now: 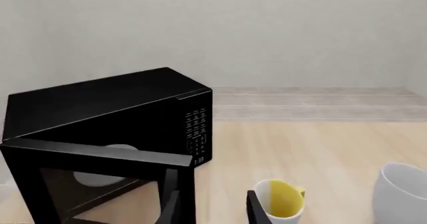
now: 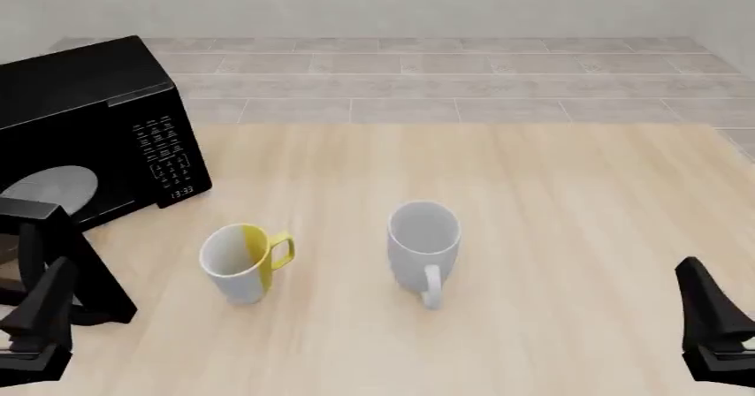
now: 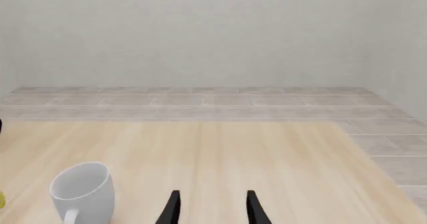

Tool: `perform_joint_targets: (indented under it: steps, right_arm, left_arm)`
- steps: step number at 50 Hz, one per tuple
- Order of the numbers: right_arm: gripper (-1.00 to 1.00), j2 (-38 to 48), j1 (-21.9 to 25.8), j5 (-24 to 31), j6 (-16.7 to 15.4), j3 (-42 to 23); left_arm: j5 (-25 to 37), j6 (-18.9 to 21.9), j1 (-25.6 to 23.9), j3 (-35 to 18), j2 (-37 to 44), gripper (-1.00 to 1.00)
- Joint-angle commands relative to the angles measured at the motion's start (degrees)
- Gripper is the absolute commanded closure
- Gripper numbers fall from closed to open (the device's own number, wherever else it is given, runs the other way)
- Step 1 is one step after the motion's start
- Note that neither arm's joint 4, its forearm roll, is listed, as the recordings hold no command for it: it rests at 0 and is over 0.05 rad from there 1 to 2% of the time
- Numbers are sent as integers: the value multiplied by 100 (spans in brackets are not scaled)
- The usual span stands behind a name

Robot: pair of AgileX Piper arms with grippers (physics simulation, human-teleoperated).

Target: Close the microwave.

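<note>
At far left of the tabletop [image 2: 531,193]: microwave [image 2: 88,104], door [image 1: 100,156] swung open, unclosed; left gripper [image 1: 212,209] spread, near, touching nothing.

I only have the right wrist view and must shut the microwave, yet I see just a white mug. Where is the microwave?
Observer: The microwave stands at the table's far left in the front view.
Operator: Is its door open?
Observer: Yes, the door is swung out toward the arms' side.
Operator: Which arm is nearer?
Observer: The left gripper, open, is close beside the door.
</note>
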Motion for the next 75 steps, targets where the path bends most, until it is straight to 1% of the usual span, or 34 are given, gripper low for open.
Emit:
perform_joint_targets:
  steps: [1, 2, 4, 7, 9, 14, 16, 22, 23, 26, 34, 38, 48, 53, 56, 68, 70, 71, 74, 75]
  right_arm:
    - [-100, 13, 35, 6, -43, -14]
    - [-100, 4, 48, 17, -43, -20]
    - [-100, -3, 61, 53, -22, -54]
    - [-100, -2, 46, 36, -39, -17]
    - [-100, -2, 29, 46, -40, -10]
    - [-100, -5, 17, 62, -24, -47]
    - [-100, -5, 12, 36, -13, -37]
    - [-100, -5, 5, 33, -20, -9]
    - [-100, -6, -76, 1, 29, -19]
    - [-100, -6, -107, 15, 57, -51]
    - [-100, -6, -86, 2, 37, -4]
    - [-100, -4, -100, 34, -6, 5]
    - [-100, -4, -68, 37, -14, 5]
    - [-100, -4, -43, 41, -39, -6]
    - [-100, -4, -34, 31, -23, -5]
    - [-100, -3, 31, 40, -60, 0]
    - [-100, -3, 51, 40, -59, -2]
    - [-100, -3, 48, 34, -61, -2]
    - [-100, -2, 24, 31, -56, -7]
    - [-100, -2, 4, 28, -3, -3]
  left_arm:
    - [67, -119, -32, -69, 47, -100]
    - [69, -96, -40, -63, 24, -100]
    - [73, -190, -95, -76, 16, -100]
    - [67, -226, 56, -132, 24, -100]
    - [67, -252, 12, -164, 85, -100]
    - [134, -198, -45, -215, 41, -100]
    - [105, -139, 36, -216, 29, -100]
    - [98, -157, 36, -199, 45, -100]
    - [108, -125, 13, -216, 44, -100]
    - [141, -126, 48, -232, 35, -100]
    - [-61, -132, 80, -197, 296, -100]
    - [-255, -107, 156, -169, 502, -100]
    - [-670, -88, 124, -123, 988, -100]
    - [-607, -119, 137, -224, 1071, -100]
    - [-761, -220, 139, -242, 1304, -100]
    - [-730, -211, 160, -344, 1361, -100]
    - [-733, -270, 139, -357, 1394, -100]
    - [-774, -424, 66, -366, 1482, -100]
    - [-832, -377, 76, -346, 1528, -100]
    - [-876, -328, 69, -323, 1571, -100]
